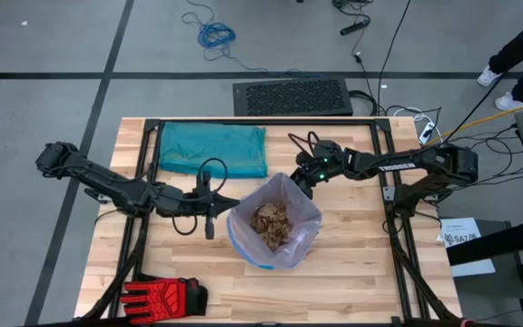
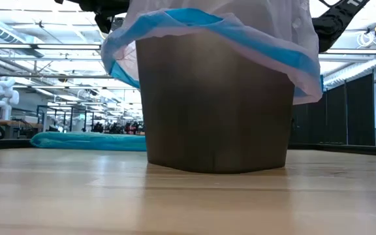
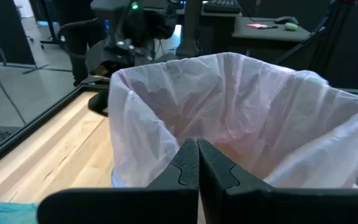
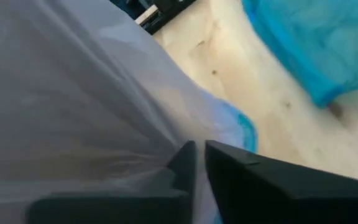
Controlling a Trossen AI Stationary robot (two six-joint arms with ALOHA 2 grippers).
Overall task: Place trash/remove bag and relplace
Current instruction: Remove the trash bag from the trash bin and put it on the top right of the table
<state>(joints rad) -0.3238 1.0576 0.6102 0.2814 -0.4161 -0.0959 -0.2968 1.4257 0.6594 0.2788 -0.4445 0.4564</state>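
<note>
A brown bin point(image 2: 214, 111) stands mid-table, lined with the pale pink bag point(image 1: 309, 218), whose blue rim point(image 2: 266, 46) drapes over the bin's top edge. Tan trash wads point(image 1: 271, 225) lie inside. My left gripper point(image 1: 232, 207) is shut at the bag's left side and shows in its wrist view point(image 3: 197, 152). My right gripper point(image 1: 300, 184) is shut at the bag's far right side and shows in its wrist view point(image 4: 199, 163). The teal-green replacement bag point(image 1: 212, 150) lies flat on the table at the far left. My left gripper pinches the bag's thin wall at its left upper edge point(image 3: 180, 135) between its two fingers. It comes nearly level from the table's left. The film creases down toward the fingertips, and the rest of the bag stays in the bin. My right gripper pinches a pleat of the bag's outer film point(image 4: 166, 152) at its far right side, a little above the blue rim point(image 4: 244, 127). It slants down from the table's far right. The film's wrinkles run toward the fingers.
A red-and-black glove point(image 1: 157, 295) lies at the near left corner. Black frame rails point(image 1: 143, 163) run along the table's left, far and right sides. A dark mat point(image 1: 293, 95) and cables point(image 1: 214, 34) lie on the floor beyond. A person's legs point(image 1: 516, 54) show far right.
</note>
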